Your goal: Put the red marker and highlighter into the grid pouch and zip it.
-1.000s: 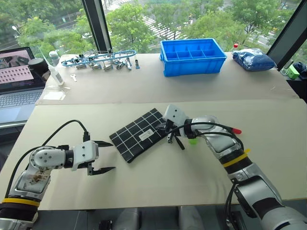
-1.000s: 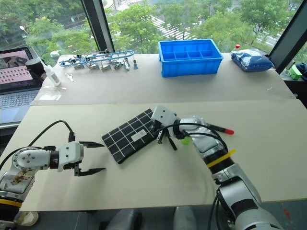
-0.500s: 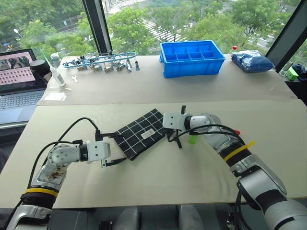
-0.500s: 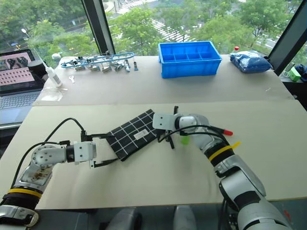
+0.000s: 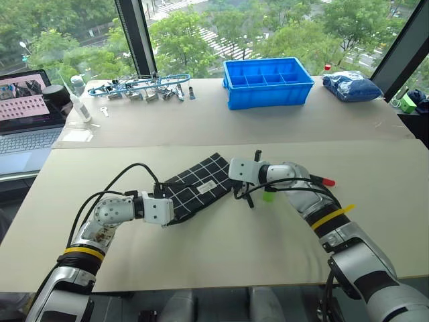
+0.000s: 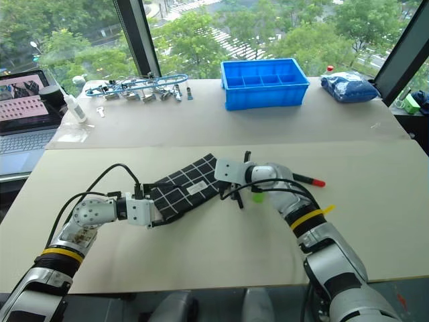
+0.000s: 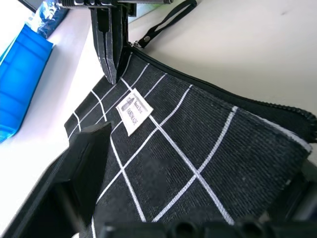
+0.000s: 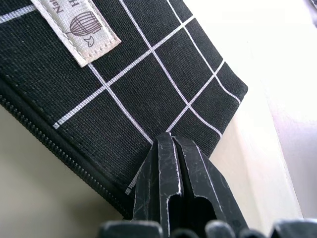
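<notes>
Here the left gripper point(image 5: 169, 210) is straddling the grid pouch's point(image 5: 194, 190) near corner, jaws apart, while the right gripper point(image 8: 173, 148), jaws together, is pressing its far end

Blue bin point(image 5: 269, 80), laptop point(image 5: 27, 111), keys point(image 5: 141, 85)

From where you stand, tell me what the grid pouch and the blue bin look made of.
Grid pouch: woven black fabric, matte, likely canvas or denim; the weave texture, stitched white label and zipper show. Blue bin: looks like rigid moulded plastic, smooth with a slight sheen, with thin divider walls.
</notes>
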